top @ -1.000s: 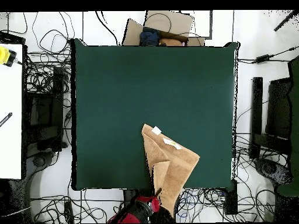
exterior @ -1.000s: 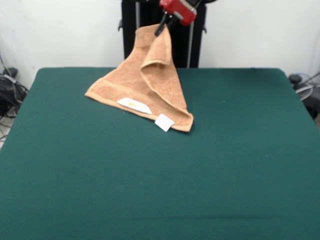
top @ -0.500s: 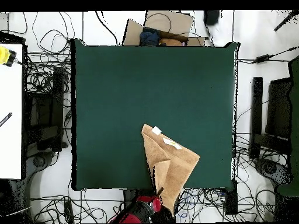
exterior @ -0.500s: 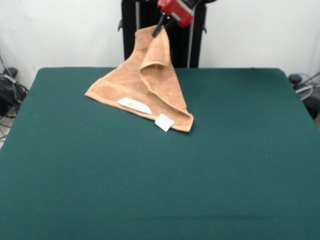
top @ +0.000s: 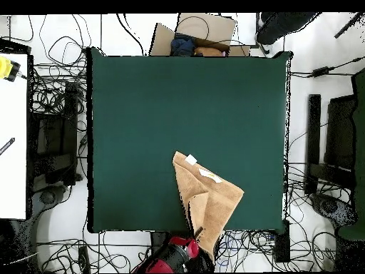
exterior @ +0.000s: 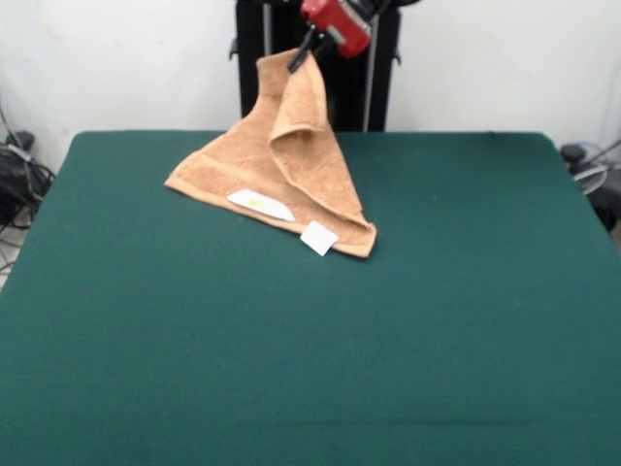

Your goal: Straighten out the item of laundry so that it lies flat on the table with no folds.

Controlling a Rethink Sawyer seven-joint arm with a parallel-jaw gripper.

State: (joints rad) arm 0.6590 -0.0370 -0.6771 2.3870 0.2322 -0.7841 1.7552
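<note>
Towel held up by one corner over the far part of the table

The gripper, on a red and black head at the top edge, pinches the top corner of the orange-tan towel and holds it raised, so the cloth hangs in a tent shape with a long fold down its middle. The lower edge lies on the green table, and two white tags sit along that edge, one long, one small and square at the right corner.
</note>
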